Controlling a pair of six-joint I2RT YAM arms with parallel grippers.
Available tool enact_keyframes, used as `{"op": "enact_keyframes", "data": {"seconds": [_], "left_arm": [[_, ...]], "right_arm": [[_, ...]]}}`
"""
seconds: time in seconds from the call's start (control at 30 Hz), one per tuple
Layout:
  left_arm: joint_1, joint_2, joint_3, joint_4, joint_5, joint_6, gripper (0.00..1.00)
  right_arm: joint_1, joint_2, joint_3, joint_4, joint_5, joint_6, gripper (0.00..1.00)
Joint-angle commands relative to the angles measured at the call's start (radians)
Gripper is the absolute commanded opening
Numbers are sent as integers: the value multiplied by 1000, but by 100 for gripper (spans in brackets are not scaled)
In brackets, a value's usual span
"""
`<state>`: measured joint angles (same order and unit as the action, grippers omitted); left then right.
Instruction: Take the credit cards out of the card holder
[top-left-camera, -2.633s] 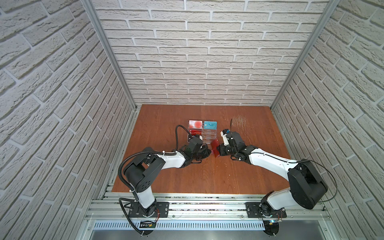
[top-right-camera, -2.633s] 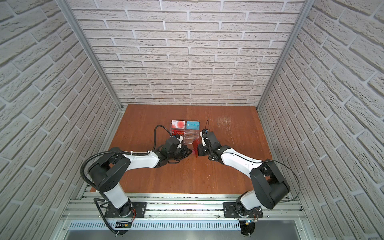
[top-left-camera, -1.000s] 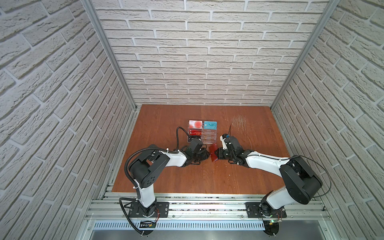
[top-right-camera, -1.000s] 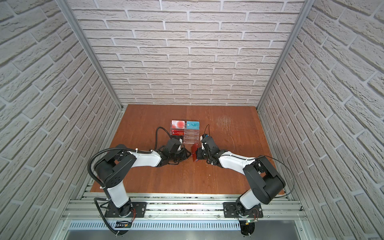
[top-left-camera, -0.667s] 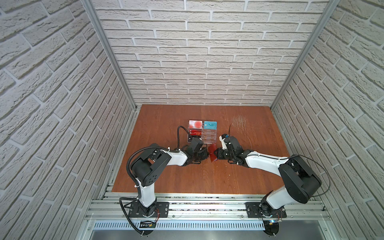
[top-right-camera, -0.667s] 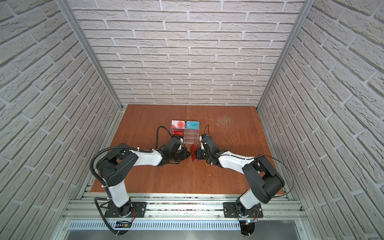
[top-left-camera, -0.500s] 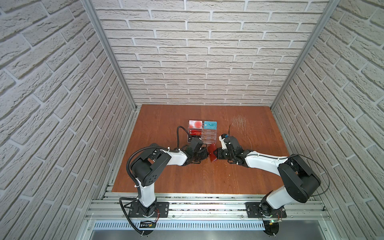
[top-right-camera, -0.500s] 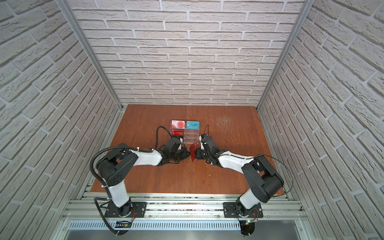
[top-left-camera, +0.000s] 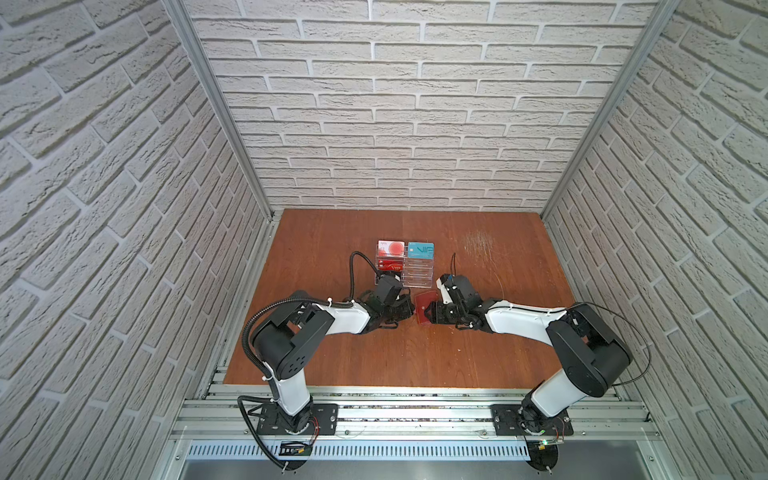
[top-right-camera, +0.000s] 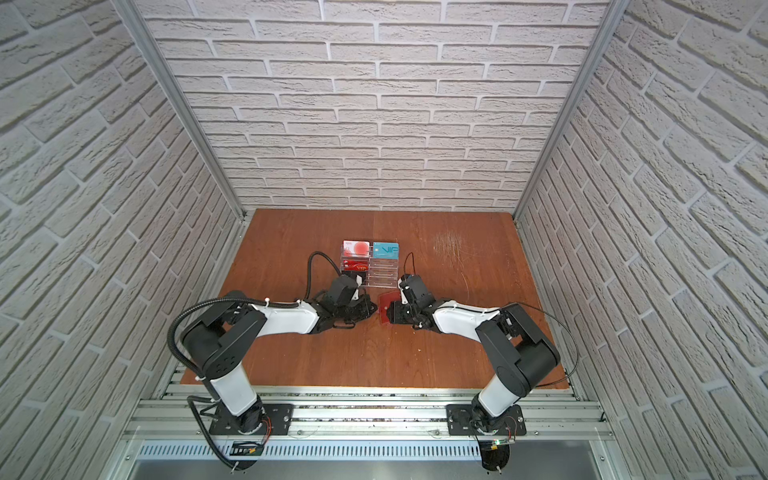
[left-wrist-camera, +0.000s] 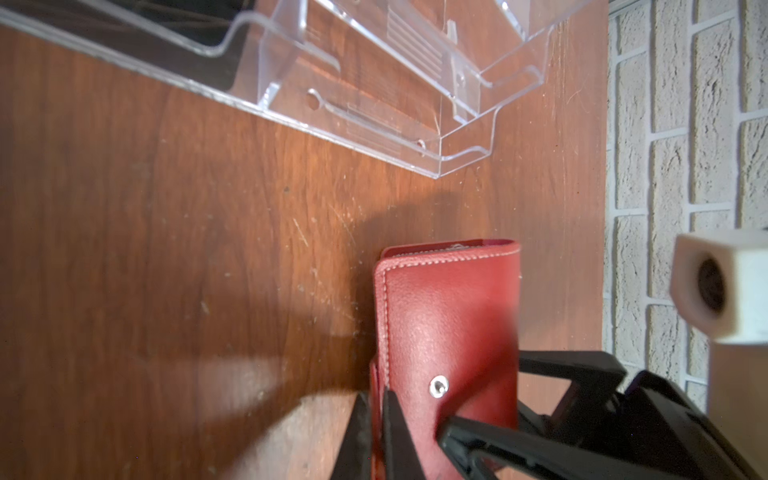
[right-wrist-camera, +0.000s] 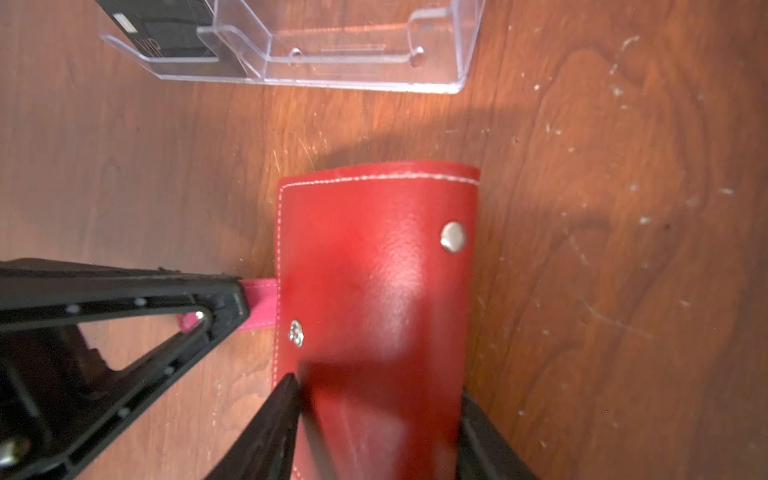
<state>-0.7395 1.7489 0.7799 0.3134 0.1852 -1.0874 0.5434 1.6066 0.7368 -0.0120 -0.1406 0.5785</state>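
Over the last second the left hand (left-wrist-camera: 376, 411) has pinched shut and the right hand (right-wrist-camera: 376, 390) has spread its jaws. The card holder (right-wrist-camera: 374, 270) lies folded between them on the worktop (top-left-camera: 332, 249), near the clear stand (top-left-camera: 405, 276) on the robot's side of it, with its stitched red cover up. Its snap tab (right-wrist-camera: 259, 307) sticks out sideways, off the stud, so the clasp looks undone. The credit cards inside do not show.

I judge the holder light and limp. Its soft, rather slick cover will bend and slide sooner than lift cleanly, and the tab is thin and floppy. The best hold looks to be the free stitched edge of the top cover, peeled back while the other side is kept down.

The left hand is closed tight on the tab, right at the cover's edge. The right hand stands moderately wide, one finger along each long side of the cover; whether they press it I cannot tell.
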Motion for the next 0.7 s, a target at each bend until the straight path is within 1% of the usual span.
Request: {"op": "enact_keyframes", "data": {"seconds": [0.0, 0.07, 0.13, 0.23, 0.33, 0.47, 0.67], "left_arm": [[7, -48, -24, 13, -20, 21, 0], [8, -61, -28, 9, -23, 23, 0], [9, -76, -31, 3, -25, 24, 0], [9, -99, -33, 1, -28, 24, 0], [8, -119, -29, -4, -30, 26, 0], [6, -133, -25, -9, -32, 26, 0], [5, -154, -27, -10, -34, 21, 0]], "right_arm": [[11, -40, 6, -40, 25, -21, 65], [10, -61, 10, -64, 42, -33, 72], [11, -79, 17, -89, 58, -44, 81], [11, -102, 21, -110, 64, -51, 86], [12, -123, 25, -124, 64, -51, 94], [13, -120, 50, -135, 50, -46, 97], [16, -78, 84, -111, 15, -13, 98]]}}
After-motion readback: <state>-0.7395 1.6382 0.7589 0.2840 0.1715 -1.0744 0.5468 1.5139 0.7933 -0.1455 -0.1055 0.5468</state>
